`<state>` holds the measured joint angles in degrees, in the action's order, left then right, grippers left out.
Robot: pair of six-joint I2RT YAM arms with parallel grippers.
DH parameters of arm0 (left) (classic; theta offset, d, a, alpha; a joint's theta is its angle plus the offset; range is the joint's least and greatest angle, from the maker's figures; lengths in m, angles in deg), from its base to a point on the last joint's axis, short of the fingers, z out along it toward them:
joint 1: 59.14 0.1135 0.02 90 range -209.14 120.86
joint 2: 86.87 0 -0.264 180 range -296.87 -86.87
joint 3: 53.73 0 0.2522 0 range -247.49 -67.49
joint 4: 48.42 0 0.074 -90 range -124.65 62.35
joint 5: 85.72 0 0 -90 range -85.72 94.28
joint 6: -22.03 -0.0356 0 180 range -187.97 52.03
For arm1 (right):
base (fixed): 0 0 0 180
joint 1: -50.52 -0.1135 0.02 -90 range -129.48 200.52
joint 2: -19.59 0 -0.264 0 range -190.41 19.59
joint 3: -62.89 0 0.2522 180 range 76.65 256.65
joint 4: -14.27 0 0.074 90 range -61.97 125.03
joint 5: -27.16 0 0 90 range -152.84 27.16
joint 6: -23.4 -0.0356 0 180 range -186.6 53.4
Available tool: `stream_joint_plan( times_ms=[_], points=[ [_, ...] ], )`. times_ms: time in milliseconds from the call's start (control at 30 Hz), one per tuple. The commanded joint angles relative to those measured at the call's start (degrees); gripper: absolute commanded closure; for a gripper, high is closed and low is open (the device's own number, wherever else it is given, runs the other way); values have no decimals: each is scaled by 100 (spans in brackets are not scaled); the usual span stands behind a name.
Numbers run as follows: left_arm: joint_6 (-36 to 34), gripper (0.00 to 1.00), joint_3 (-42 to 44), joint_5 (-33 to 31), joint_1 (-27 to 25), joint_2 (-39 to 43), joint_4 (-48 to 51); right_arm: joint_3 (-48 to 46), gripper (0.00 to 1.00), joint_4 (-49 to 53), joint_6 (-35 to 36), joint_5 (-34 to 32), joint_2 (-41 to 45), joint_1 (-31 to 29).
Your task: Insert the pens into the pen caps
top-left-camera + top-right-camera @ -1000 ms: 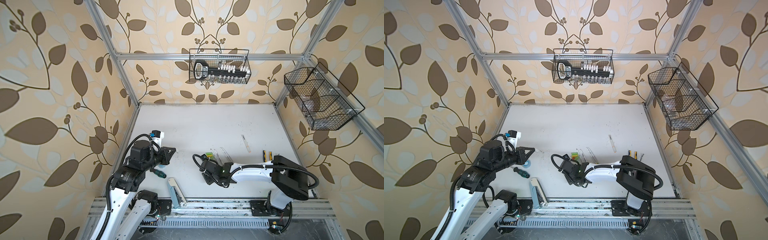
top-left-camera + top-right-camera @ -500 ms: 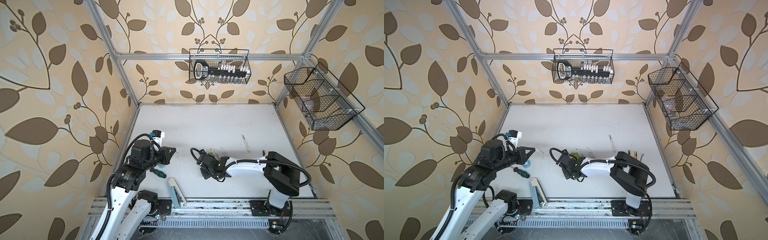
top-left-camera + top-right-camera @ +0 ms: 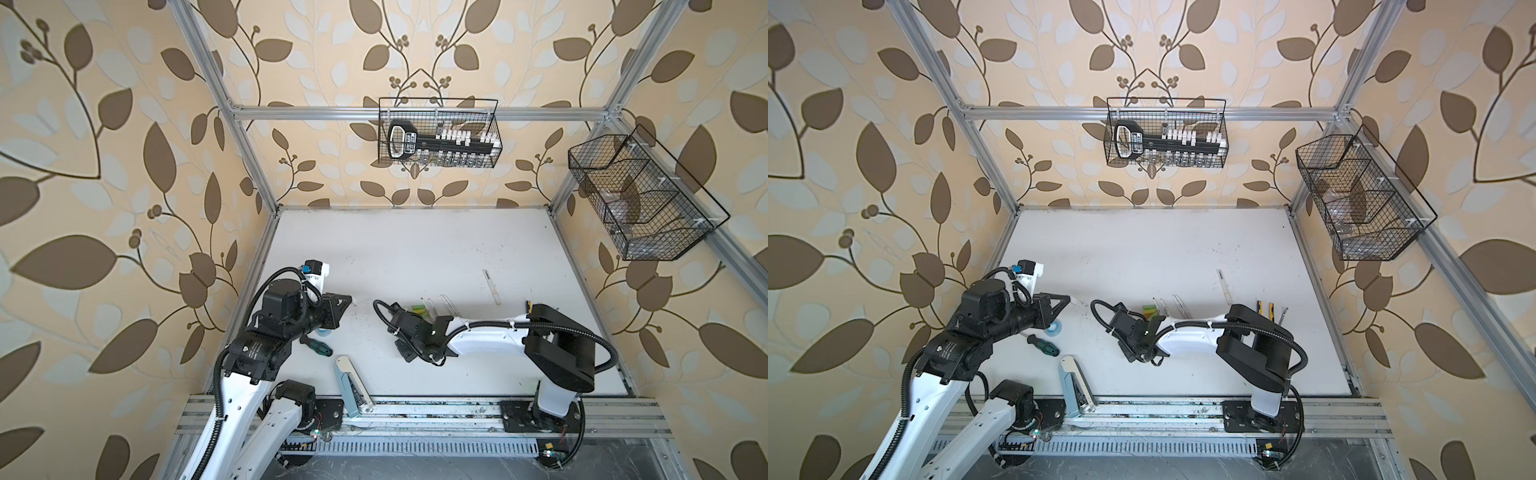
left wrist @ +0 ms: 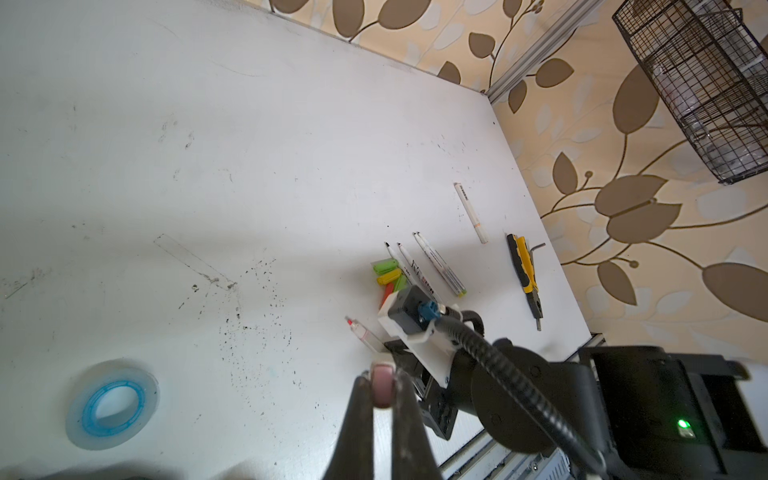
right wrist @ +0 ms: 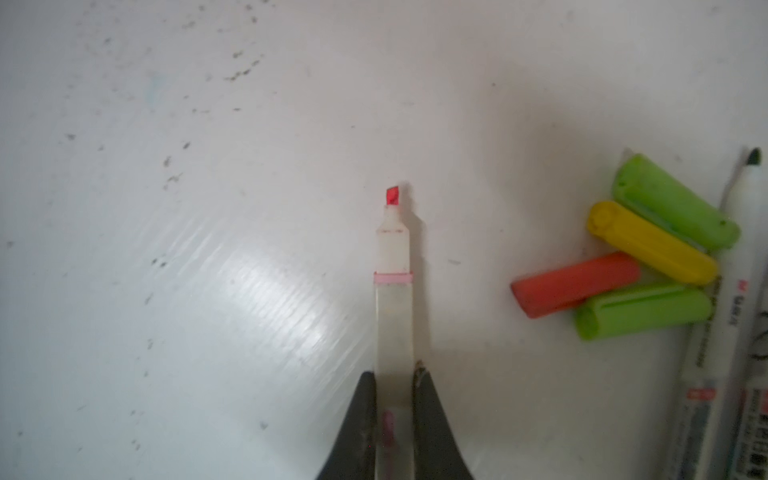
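Note:
My left gripper (image 4: 381, 384) is shut on a pinkish-white pen cap (image 4: 381, 390), seen end on, held above the table's left part (image 3: 347, 300). My right gripper (image 5: 395, 376) is shut on the barrel of a thick white pen (image 5: 394, 311) with a red tip, close over the table; in a top view this gripper (image 3: 409, 352) sits mid-table. Two green, one yellow (image 5: 650, 243) and one red pen caps (image 5: 575, 284) lie in a cluster beside it. Slim white pens (image 4: 440, 266) lie next to the cluster. Another thick pen (image 3: 492, 286) lies further back.
Yellow-and-black pliers (image 4: 524, 266) lie near the right edge. A blue-cored tape roll (image 4: 112, 403) and a green-handled screwdriver (image 3: 318, 345) sit under the left arm. A pale blue stapler (image 3: 349, 384) lies at the front edge. Wire baskets (image 3: 438, 133) (image 3: 640, 199) hang on the walls.
The right gripper has shifted left, away from the cap cluster, and its jaws have closed onto the red-tipped pen. The left arm and its cap have stayed put.

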<state>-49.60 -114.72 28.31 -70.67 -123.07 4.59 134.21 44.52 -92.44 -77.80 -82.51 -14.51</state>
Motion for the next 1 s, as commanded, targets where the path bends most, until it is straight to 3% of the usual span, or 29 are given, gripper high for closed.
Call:
stream_joint_plan(
  times_ms=[0,133,433,667,967],
  points=[
    [-79,100,35,230,87,-27,-158,-171,89,-279,352,-349,421,-163],
    [-79,100,62,436,98,-18,-223,-507,90,-747,589,-539,831,-361],
    [15,100,189,1429,107,0,-623,-2069,89,-2840,1337,-685,2758,-862],
    [285,100,366,2465,90,-31,-1159,-2118,90,-2859,1688,-938,3170,-1133],
    [358,100,412,2833,-14,-249,-1305,-2053,90,-2920,1802,-1325,3267,-1161]
  ],
)
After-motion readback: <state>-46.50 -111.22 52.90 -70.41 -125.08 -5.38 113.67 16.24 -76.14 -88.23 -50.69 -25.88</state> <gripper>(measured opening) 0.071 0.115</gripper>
